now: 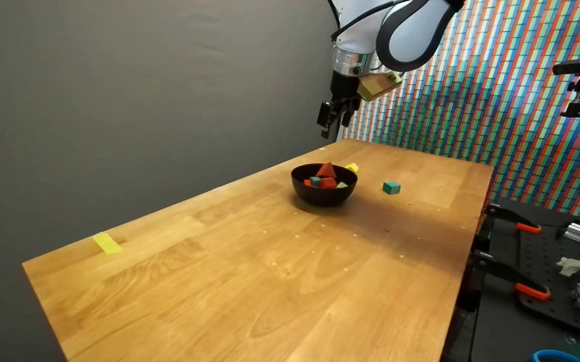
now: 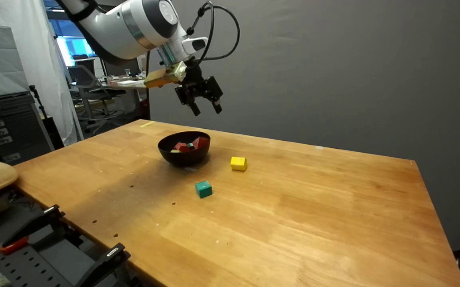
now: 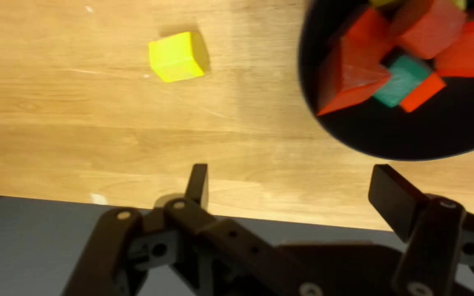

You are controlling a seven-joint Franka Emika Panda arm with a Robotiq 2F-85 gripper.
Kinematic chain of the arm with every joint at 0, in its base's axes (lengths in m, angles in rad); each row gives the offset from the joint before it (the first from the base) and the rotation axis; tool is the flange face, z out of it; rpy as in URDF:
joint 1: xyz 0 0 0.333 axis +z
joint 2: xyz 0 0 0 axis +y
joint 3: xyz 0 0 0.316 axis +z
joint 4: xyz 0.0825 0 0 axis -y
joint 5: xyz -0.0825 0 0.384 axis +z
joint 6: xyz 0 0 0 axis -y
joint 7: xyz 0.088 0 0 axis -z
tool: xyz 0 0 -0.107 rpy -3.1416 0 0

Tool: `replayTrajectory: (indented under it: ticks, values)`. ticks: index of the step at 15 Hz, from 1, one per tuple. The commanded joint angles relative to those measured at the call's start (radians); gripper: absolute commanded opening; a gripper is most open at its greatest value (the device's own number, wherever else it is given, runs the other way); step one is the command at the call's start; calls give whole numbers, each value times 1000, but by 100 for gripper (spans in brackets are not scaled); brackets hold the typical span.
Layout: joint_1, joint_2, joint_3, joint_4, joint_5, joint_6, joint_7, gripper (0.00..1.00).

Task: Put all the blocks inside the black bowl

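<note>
Several blocks (image 3: 405, 76) alr. in black bowl (image 2: 182, 160). Yellow block (image 2: 238, 164) + green block (image 2: 204, 189) on desk (image 2: 313, 199) nearby, still to go. Gripper (image 2: 206, 109) empty, jaws wide apart. Prob. mostly done.

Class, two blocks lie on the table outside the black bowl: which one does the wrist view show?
The yellow block on the table, beside the black bowl; the loose green block shows only in the exterior views.

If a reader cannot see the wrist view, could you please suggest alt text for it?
Black bowl at upper right, partly cropped, holding red, green and yellow blocks. A yellow block lies on the wooden table to its left; along the bottom, the open gripper holds nothing.
</note>
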Motion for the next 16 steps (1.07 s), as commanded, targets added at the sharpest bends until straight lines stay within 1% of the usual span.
replayTrajectory:
  ticks: [1,2,3,5,6,7,8,9,10,12,13,14,15,16]
  values:
    - [18,-48,-101,-23,-163,-57,176,100]
    - [-1,-44,-102,-24,-184,-67,204,100]
    - [-22,-27,-97,-23,-181,-62,212,100]
    - [-60,20,-73,-18,-136,-71,173,100]
    - [-88,40,-44,-24,-77,-72,90,100]
    - [-142,48,16,-49,24,-50,-48,100]
    - [-166,49,34,-73,48,-4,-105,100]
    - [-91,45,-38,-49,-12,-48,7,100]
    - [-107,57,-19,-58,24,-35,-44,100]
    - [-120,66,-7,-66,38,-23,-75,100]
    - [-100,64,-32,-65,-8,-23,-51,100]
    - [-50,64,-91,-53,-107,-43,25,100]
    - [-19,64,-129,-45,-184,-62,66,100]
    - [-8,62,-144,-41,-250,-71,91,100]
